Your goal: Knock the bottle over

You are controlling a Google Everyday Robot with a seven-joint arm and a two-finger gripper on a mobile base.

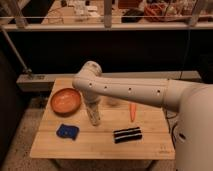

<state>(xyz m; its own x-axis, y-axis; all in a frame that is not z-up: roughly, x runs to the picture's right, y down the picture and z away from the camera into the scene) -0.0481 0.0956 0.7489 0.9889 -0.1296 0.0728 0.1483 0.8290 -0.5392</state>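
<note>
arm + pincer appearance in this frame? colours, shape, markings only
The arm is a thick, smooth white tube with a row of small dark dots along its side, ending in a rounded white joint. The section dropping to the pincer at the table's middle looks pale grey. No cables visible.

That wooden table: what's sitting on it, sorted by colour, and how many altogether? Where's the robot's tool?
Orange: 2, bowl and carrot
Blue: 1, small object
Black: 1, striped object
Pale or clear: 2, bottle and cup-like object
Total: 6
The tool hangs right at the bottle's top, mid-table.
</note>
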